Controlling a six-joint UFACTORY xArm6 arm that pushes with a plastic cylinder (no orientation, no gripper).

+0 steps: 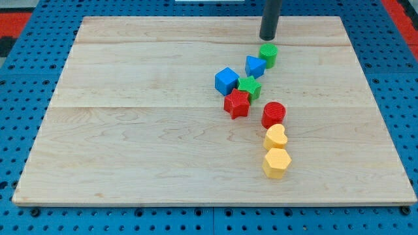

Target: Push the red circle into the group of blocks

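The red circle (pixel 273 114) lies right of the board's middle, touching the yellow heart (pixel 275 137) just below it. A little to its upper left sits a group: the red star (pixel 237 104), the green star (pixel 249 87), the blue cube (pixel 226 80), a second blue block (pixel 255 65) and the green cylinder (pixel 268 55). A yellow hexagon (pixel 275 162) lies below the yellow heart. My tip (pixel 268 38) is near the view's top, just above the green cylinder and well above the red circle.
The wooden board (pixel 130 130) rests on a blue perforated table (pixel 405 98). The board's edges run along all four sides of the view.
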